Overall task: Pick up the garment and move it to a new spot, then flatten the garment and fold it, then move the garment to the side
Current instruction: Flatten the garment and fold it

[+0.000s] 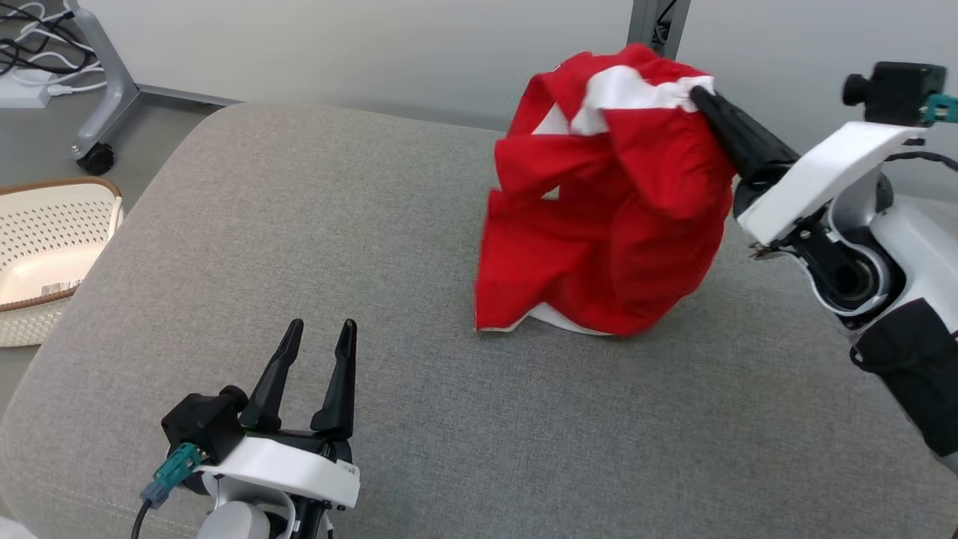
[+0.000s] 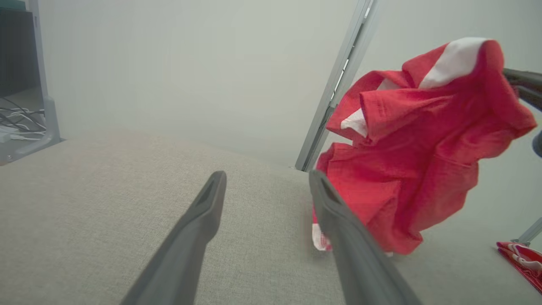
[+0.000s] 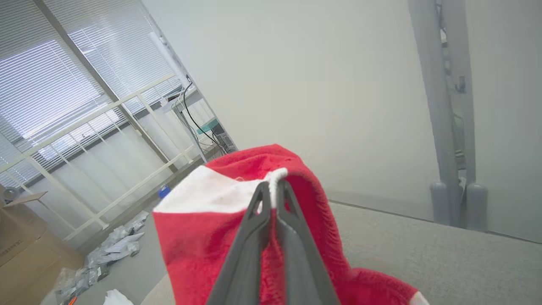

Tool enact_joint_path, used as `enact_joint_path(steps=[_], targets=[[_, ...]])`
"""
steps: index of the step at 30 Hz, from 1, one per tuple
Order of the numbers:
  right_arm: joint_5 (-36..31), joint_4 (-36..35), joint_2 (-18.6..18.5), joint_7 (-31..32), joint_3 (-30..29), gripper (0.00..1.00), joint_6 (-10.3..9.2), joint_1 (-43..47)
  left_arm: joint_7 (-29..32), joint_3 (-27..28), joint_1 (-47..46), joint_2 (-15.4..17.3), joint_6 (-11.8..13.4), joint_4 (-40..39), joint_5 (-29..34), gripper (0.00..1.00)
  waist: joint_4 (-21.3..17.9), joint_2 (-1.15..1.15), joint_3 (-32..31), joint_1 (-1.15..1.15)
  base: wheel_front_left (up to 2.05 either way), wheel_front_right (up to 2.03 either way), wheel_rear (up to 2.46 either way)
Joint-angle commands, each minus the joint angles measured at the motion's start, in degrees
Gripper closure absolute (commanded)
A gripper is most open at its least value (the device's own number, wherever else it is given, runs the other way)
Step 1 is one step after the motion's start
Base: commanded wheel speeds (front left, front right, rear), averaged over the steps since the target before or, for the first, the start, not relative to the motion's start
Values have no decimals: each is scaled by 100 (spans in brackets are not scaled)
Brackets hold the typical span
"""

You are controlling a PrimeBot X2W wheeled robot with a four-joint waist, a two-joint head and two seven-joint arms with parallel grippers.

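**Slip risk: thin edge grasp**

My right end effector (image 3: pixel 271 188) is clenched on a white-trimmed edge of the garment (image 1: pixel 614 224). The rest hangs bunched below it, its hem touching the grey cushion (image 1: pixel 299 224). Drag there could pull the fabric free. My left end effector (image 1: pixel 322 333) stands released, well apart.

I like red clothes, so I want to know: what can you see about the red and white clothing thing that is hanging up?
The red cloth garment with white patches looks like thin, soft woven fabric. It is crumpled, not flat, hanging in loose folds. The right end effector, shut, pinches a white edge near its top and holds it up. Its lowest folds seem to brush the grey fabric cushion underneath.
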Motion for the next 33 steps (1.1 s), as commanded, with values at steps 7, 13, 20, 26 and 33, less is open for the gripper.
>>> enact_joint_path(steps=[7, 13, 20, 26, 33], targets=[[166, 1733, 13, 4, -225, 100, 4, 85, -3, 6, 33, 21, -32, -30, -51, 0, 13, 0, 42, 0, 0, 0, 0], [113, 3271, 113, -228, -347, 95, 3, 106, -3, -23, -56, 19, -23, -31, -60, 0, -7, 0, 190, 0, 0, 0, 0], [49, 4169, 303, -174, -306, 0, 3, -10, -3, -7, -48, 20, -29, 12, 27, 0, -181, 0, 212, 0, 0, 0, 0], [-174, 4229, 308, -12, -50, 0, 3, -193, -3, 37, 17, 22, -41, 51, 82, 0, -524, 0, -35, 0, 0, 0, 0], [-708, 3616, 163, -1121, 303, 0, 3, -166, -3, 127, 85, 21, -70, -57, 31, 0, -831, 0, -303, 0, 0, 0, 0]])
